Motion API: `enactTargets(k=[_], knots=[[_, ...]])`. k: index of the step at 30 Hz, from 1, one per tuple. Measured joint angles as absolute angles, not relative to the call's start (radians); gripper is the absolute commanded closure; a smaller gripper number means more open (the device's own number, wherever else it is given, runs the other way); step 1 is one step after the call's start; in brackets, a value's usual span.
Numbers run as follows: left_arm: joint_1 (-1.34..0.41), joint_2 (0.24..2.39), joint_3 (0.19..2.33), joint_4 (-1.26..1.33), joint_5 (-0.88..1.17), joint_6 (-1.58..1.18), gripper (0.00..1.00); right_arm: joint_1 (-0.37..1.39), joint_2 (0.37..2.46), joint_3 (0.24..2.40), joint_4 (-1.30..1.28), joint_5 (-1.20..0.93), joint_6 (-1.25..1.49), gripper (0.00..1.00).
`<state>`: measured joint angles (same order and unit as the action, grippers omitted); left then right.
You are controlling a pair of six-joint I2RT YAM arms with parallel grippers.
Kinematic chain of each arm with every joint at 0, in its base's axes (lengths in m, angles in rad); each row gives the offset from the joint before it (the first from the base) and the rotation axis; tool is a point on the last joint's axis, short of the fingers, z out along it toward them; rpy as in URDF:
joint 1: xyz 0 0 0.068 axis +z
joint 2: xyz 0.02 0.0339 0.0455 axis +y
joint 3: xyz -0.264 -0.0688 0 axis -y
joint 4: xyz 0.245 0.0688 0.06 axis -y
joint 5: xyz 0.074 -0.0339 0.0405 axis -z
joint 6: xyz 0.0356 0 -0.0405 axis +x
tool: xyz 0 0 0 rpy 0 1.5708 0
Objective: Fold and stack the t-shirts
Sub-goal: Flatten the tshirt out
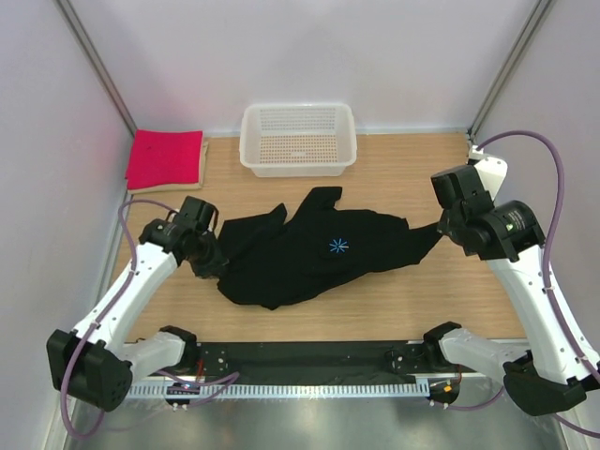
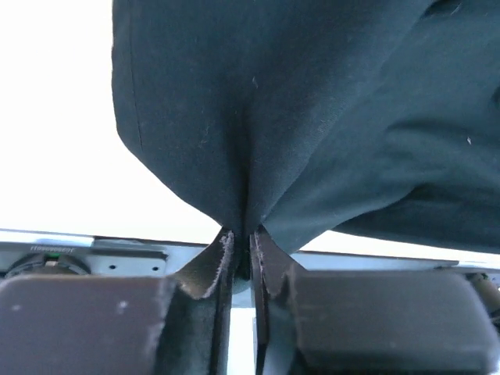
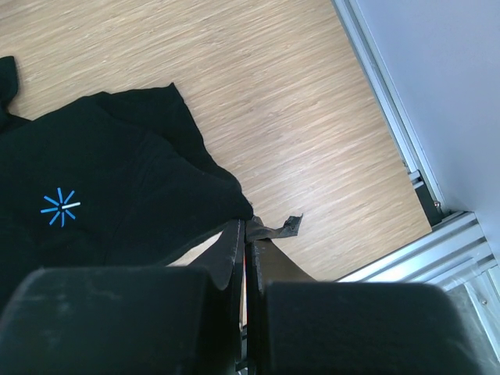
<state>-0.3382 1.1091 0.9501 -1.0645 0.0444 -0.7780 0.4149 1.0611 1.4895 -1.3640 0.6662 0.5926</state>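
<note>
Closest, my left gripper (image 2: 241,234) pinches a fold of the black t-shirt (image 1: 309,253), and my right gripper (image 3: 246,226) clamps its other end. It lies crumpled between them. Beyond both stands the white basket (image 1: 298,139). Past my left gripper, the pink-red t-shirt (image 1: 164,157) lies on the beige t-shirt (image 1: 203,161).

Pretty clearly a robotics lab cell, not anyone's home: a pale wood-grain bench (image 1: 422,300) boxed in by plain white wall panels (image 1: 281,47) on grey metal frame posts (image 1: 98,70). Two white-and-black robot arms (image 1: 131,291) are bolted to a black metal base plate (image 1: 309,361) at its near edge.
</note>
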Motion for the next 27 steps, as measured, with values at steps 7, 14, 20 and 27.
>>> enactTargets(k=[7, 14, 20, 27], knots=[[-0.338, 1.390, 1.194, -1.109, -0.032, -0.690, 0.93, 0.415, 1.061, 1.493, -1.364, 0.667, 0.579, 0.99], [-0.345, 1.922, 1.657, -1.068, -0.099, -0.530, 0.40, 0.415, 1.078, 1.505, -1.364, 0.657, 0.566, 0.99], [-0.345, 1.848, 1.597, -1.068, -0.142, -0.508, 0.25, 0.414, 1.092, 1.505, -1.364, 0.638, 0.555, 0.99], [-0.345, 1.356, 1.216, -1.033, -0.056, -0.624, 0.44, 0.414, 1.093, 1.505, -1.363, 0.620, 0.551, 0.99]])
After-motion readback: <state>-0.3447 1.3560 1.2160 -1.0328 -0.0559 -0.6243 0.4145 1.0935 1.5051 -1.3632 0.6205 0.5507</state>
